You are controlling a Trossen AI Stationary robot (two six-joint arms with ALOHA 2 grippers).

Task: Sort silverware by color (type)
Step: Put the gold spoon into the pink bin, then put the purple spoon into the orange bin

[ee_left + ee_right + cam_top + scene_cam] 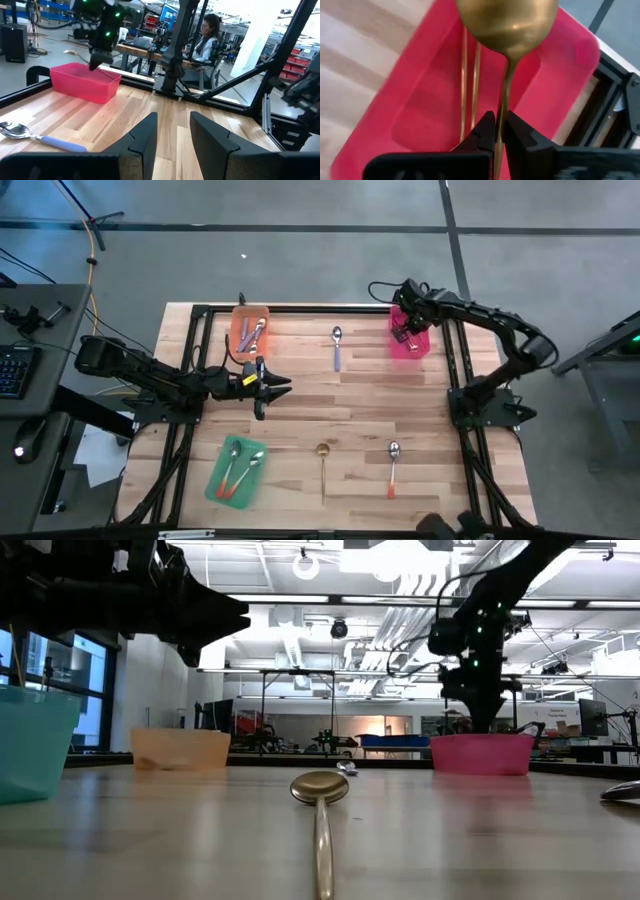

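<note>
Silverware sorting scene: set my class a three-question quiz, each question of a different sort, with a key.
1. True or false: the right gripper holds a gold spoon over the pink tray.
2. How many spoons lie loose on the table, outside any tray? A) two B) three C) five
3. Fill in: the spoons in the green tray have ______ handles.

Key
1. True; its fingers pinch the handle, and gold handles already lie in that tray.
2. B: a purple spoon, a second gold spoon and an orange spoon.
3. Orange.

The left gripper hangs open near the orange tray.
</note>
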